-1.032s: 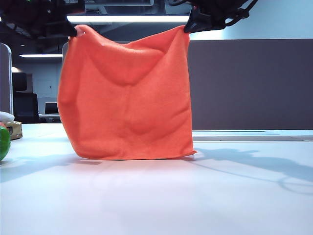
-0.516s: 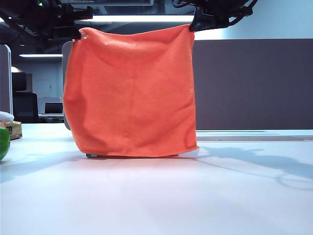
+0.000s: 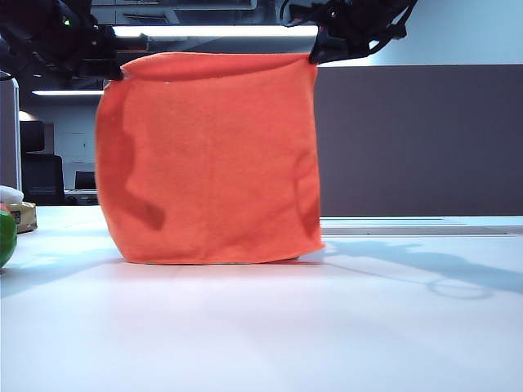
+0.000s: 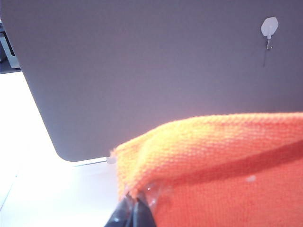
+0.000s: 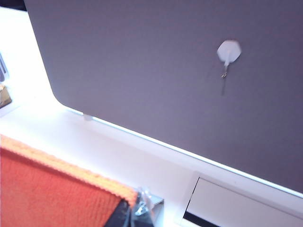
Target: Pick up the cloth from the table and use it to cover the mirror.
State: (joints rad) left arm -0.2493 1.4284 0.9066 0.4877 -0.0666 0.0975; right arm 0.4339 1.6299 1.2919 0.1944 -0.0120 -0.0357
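The orange cloth (image 3: 208, 159) hangs as a flat sheet between my two grippers, and its bottom edge rests on the white table (image 3: 261, 327). My left gripper (image 3: 114, 70) is shut on the cloth's top left corner, my right gripper (image 3: 314, 55) on its top right corner. In the left wrist view the dark left gripper (image 4: 135, 210) pinches the cloth (image 4: 227, 165) at its corner. In the right wrist view the right gripper (image 5: 135, 213) clamps the cloth (image 5: 47, 189) at its hem. The mirror is hidden behind the cloth.
A long grey partition panel (image 3: 417, 139) stands behind, with a white hook (image 5: 228, 51) on it. A green object (image 3: 5, 237) and a small box (image 3: 23, 216) sit at the table's left edge. An office chair (image 3: 41, 175) stands beyond.
Both grippers have moved level and carried the cloth's top edge away from the camera. The sagging fold has pulled flat, and the mirror's grey edge and foot no longer show.
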